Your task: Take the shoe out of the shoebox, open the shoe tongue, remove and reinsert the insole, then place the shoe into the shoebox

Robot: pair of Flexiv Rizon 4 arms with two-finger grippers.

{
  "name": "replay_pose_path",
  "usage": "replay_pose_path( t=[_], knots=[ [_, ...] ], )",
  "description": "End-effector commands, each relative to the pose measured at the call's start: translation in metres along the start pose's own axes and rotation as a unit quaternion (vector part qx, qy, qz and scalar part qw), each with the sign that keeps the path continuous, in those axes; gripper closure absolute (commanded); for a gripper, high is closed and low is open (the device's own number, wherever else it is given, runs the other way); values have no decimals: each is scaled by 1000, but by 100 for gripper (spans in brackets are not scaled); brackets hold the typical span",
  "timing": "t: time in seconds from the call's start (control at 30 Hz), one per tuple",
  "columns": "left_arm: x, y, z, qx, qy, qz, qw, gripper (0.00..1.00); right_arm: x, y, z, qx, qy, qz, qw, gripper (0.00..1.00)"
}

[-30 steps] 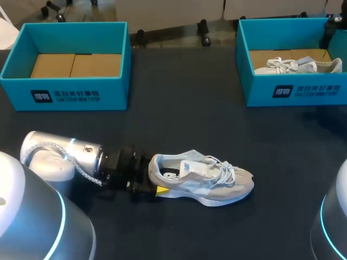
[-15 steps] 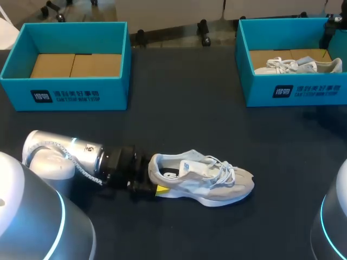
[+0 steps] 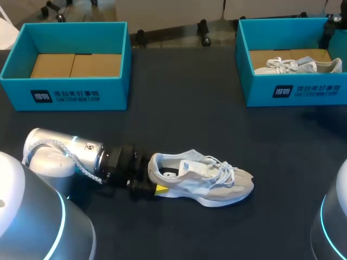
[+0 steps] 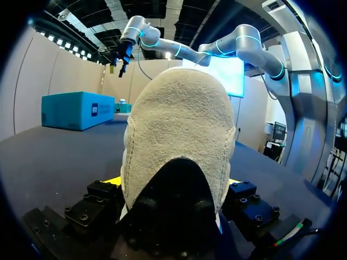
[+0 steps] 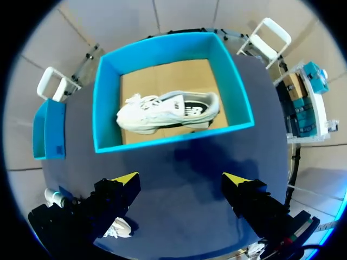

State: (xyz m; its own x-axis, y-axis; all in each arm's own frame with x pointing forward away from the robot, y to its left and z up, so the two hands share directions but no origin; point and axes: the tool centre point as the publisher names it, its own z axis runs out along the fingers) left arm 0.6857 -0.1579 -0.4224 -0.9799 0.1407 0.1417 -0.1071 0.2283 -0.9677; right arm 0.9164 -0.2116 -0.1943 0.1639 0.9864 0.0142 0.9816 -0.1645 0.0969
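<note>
Clamping the shoe (image 3: pixel 206 179) by its heel is left tool (image 4: pixel 173 184); right tool (image 5: pixel 181 179) gapes over labelled shoebox (image 5: pixel 173 136).

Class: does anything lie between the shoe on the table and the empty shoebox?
Nothing visible does: only bare table separates the shoe from the empty shoebox. The left gripper grips its heel, away from that path.

Robotics lab, bench trial. Dark tabletop (image 3: pixel 190 119) flanked by silver left arm (image 3: pixel 59 154) and right arm (image 3: pixel 336 222), blue rings lit. Matching teal left shoebox (image 3: pixel 65 92) and right shoebox (image 3: pixel 295 89) staged at far corners.
</note>
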Motion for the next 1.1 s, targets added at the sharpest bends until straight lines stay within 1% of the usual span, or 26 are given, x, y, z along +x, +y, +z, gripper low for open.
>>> replay_pose_path(
  t=[0.03, 0.13, 0.4, 0.57, 0.8, 1.1],
  knots=[
    [-3, 5, 0, -1, 0, -1, 1000, 100, 30, -11, -5, -9, -14, -9, 1000, 0],
    [-3, 5, 0, -1, 0, -1, 1000, 100, 44, -21, -8, -9, -16, -19, 1000, 0],
    [-3, 5, 0, -1, 0, -1, 1000, 100, 66, -42, -12, -8, -21, -25, 999, 0],
    [-3, 5, 0, -1, 0, -1, 1000, 100, 73, -53, -13, -12, -16, -27, 999, 0],
    [6, 4, -5, 7, -15, -4, 1000, 100, 83, -62, -14, -14, -14, -34, 999, 0],
    [17, -4, -7, 8, -24, 3, 1000, 100, 93, -75, -17, -16, -16, -38, 999, 0]
  ],
)
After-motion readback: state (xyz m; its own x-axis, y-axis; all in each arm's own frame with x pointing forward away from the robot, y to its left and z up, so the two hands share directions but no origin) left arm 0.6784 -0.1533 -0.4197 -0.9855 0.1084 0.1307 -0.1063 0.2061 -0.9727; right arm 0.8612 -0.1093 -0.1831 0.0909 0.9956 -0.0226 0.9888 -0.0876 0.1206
